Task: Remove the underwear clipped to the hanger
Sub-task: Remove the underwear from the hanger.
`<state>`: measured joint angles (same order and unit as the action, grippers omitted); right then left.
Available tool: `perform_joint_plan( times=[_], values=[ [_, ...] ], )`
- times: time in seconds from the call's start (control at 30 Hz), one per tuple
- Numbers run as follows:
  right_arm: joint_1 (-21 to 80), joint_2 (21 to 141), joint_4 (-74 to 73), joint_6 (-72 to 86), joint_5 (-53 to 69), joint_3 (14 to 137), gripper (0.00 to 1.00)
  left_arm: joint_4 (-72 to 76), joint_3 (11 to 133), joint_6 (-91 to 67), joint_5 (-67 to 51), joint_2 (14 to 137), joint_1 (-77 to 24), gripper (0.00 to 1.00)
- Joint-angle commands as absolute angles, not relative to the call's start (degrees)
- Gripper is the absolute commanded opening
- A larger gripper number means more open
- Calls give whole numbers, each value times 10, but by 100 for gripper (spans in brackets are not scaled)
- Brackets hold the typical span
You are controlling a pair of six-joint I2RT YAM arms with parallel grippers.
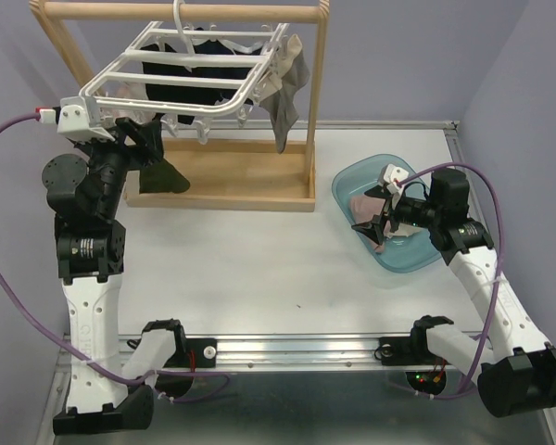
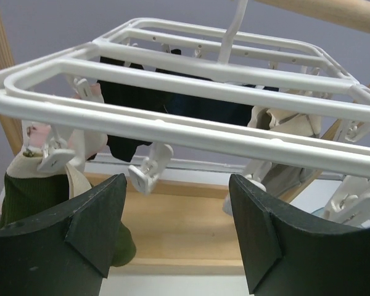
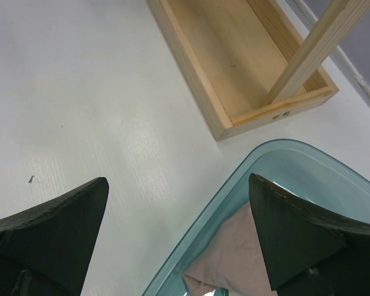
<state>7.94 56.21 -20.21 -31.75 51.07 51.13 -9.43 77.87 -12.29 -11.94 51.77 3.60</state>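
Your left claw (image 2: pixel 176 213) filled the bottom of its own view, black fingers (image 2: pixel 80 240) spread wide with nothing between them, poised just under the front bar of the hanger (image 2: pixel 191 132); your right claw (image 3: pixel 179 209) gaped equally wide and empty above the bench (image 3: pixel 80 92) and the rim of the teal basin (image 3: pixel 234 179). Most of the underwear (image 1: pixel 162 176) hung clipped to that white frame, itself hooked on the wooden stand (image 1: pixel 232 181): a black piece (image 2: pixel 135 98) in the middle, a grey piece (image 1: pixel 287 93) at the right end, a dark olive piece (image 2: pixel 24 197) just beside your left finger. A pink piece (image 3: pixel 234 253) lay in the basin. I judge the danger was the free-swinging frame: tug cloth without springing its clip (image 2: pixel 52 157) and you could tilt the hanger, unhook it, or tear fabric; a finger could also snag the bar. Only the left wrist view showed the clips from beneath; only the top view showed the grey piece whole; both the right wrist view and the top view showed the pink cloth.
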Motion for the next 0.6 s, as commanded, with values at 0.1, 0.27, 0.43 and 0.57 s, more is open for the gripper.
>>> perform_joint_plan(
  times=[0.1,0.27,0.43,0.57],
  values=[
    [82,563,-200,-326,520,506,100,-72,745,-121,-123,471,39,79],
    [81,563,-202,-328,521,507,100,-79,720,-115,-112,443,40,80],
    [82,563,-205,-330,522,507,100,-91,696,-107,-90,422,39,82],
    [82,561,-206,-330,521,507,100,-90,663,-114,-73,403,39,83]
  ],
)
